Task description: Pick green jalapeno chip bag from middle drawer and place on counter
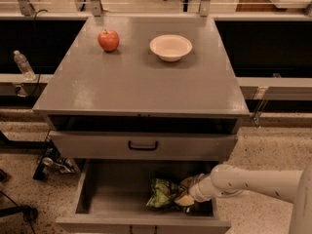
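Nearest: middle drawer (114, 196) is pulled out. It's a grey metal box with a flat floor and low side walls. Green jalapeno chip bag (162, 197) lies crumpled on the floor, right of centre; it's glossy foil, with the lettering unreadable here. Gripper (185, 198) is down inside the drawer at the bag's right edge, apparently touching it. Whether it is clamped on the bag or apart from it, I can't tell; the tip blends into the foil and shadow. White tubular arm (253, 182), smooth and rounded, enters from the right over the drawer's right wall.

Above that is a closed grey drawer front (97, 145), flat, with a black loop handle (143, 145).

Counter (141, 87) is a flat grey painted top with a slight sheen. At its far end are a red apple (108, 39) on the left and a shallow round white bowl (170, 47) to its right, apart from each other. Clear plastic bottle (23, 65) stands on a ledge off the counter's left side.
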Robot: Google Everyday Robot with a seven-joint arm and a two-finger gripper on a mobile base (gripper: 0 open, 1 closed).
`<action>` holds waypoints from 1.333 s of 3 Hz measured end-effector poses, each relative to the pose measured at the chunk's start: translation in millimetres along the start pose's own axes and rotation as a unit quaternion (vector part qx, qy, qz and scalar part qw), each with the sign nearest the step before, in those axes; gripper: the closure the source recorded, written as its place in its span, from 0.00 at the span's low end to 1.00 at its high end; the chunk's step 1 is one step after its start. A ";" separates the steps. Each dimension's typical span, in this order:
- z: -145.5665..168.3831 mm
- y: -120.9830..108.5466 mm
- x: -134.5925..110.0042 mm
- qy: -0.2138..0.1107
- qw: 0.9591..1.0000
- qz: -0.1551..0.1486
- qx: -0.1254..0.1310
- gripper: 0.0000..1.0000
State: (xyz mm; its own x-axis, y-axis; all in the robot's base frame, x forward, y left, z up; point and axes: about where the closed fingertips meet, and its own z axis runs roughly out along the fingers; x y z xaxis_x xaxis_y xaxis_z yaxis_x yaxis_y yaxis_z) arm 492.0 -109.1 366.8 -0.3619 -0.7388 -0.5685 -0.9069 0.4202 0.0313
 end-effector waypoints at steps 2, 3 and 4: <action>-33.2 12.3 -31.5 -0.053 0.998 -0.034 -0.019 1.00; -55.7 22.0 -56.1 -0.092 0.993 -0.063 -0.035 1.00; -79.4 33.2 -83.8 -0.128 0.985 -0.099 -0.059 1.00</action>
State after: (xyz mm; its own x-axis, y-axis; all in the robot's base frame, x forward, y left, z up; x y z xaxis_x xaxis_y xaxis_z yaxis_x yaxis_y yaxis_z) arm 475.1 -75.1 480.7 -0.1238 -0.6368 -0.7610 -0.9784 0.2063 -0.0135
